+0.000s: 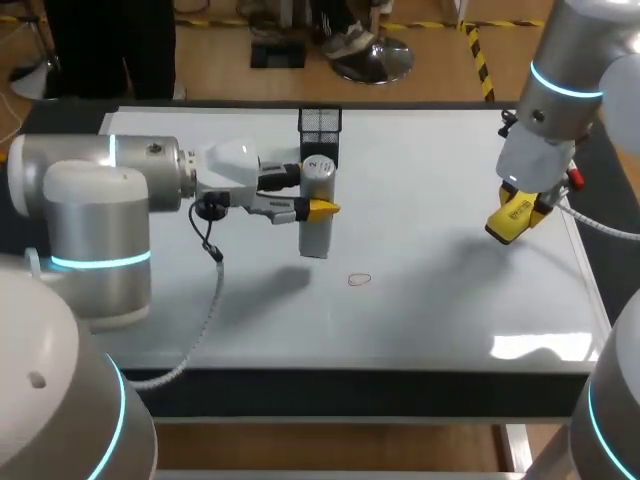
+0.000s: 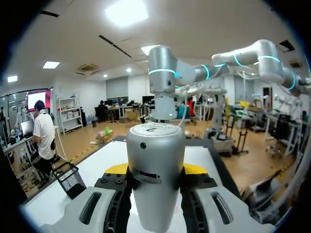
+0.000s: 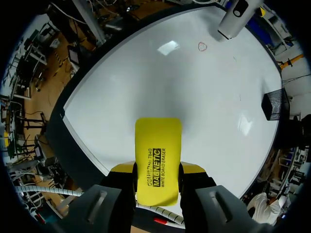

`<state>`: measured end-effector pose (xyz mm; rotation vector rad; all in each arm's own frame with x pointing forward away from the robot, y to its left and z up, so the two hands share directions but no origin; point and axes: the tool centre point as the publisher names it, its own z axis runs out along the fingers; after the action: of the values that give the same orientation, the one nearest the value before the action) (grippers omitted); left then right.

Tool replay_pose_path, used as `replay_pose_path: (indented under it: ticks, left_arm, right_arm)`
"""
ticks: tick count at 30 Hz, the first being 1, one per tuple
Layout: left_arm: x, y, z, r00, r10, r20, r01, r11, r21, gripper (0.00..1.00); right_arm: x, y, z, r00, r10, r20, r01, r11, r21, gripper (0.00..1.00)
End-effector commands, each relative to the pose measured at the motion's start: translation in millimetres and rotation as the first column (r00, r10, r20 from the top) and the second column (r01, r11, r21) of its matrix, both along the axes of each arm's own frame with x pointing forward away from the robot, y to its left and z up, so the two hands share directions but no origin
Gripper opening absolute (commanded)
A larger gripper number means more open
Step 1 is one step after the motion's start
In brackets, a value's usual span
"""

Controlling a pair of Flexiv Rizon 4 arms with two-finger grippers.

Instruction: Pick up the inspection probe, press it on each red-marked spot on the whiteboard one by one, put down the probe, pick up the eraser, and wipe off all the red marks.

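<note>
While the left gripper (image 1: 320, 208) clamped the upright inspection probe (image 1: 316, 238), the right gripper (image 3: 156, 170) pinched the yellow eraser (image 3: 157, 145) above the whiteboard (image 1: 430, 310).

The bench (image 1: 440, 330) is viewed in the head view from above and behind, looking down and forward, far enough off that its whole white top and both arms are taken in. The left wrist view is set close behind the left end effector (image 2: 155, 169) and faces almost level across the bench, its middle filled by the probe (image 2: 155, 194). The right wrist view is set above the right end effector (image 3: 156, 167) and faces steeply down past the eraser (image 3: 158, 150). The probe, the red mark (image 1: 359, 280) and the mesh basket (image 1: 320, 122) are shared by the head and right wrist views.
</note>
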<state>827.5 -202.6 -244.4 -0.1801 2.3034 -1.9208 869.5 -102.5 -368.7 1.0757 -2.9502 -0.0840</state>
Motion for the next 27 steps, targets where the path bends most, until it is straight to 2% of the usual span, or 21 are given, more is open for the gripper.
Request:
replay_pose_path:
  ticks: [1,5,11,18,27]
  left_arm:
    - [13.8,11.1,6.6,0.963,-0.264,-0.048,0.264,0.964,-0.004,0.0]
    - [24.6,18.1,7.5,0.947,-0.316,-0.054,0.318,0.948,0.035,0.0]
    - [41.6,30.1,5.0,0.896,-0.437,-0.08,0.443,0.894,0.071,0.0]
    - [60.8,48.8,2.8,0.843,-0.528,-0.1,0.535,0.843,0.053,0.0]
    - [91.5,75.3,4.4,0.824,-0.559,-0.09,0.563,0.826,0.023,0.0]
  right_arm:
    - [0.6,-0.3,0.3,1.0,0.002,-0.001,-0.002,1.0,-0.003,0.0]
    - [0.6,-0.3,0.3,1.0,0.002,-0.001,-0.002,1.0,-0.003,0.0]
    - [0.6,-0.3,0.3,1.0,0.002,-0.001,-0.002,1.0,-0.003,0.0]
    - [0.6,-0.3,0.3,1.0,0.002,-0.001,-0.002,1.0,-0.003,0.0]
    - [0.6,-0.3,0.3,1.0,0.002,-0.001,-0.002,1.0,-0.003,0.0]
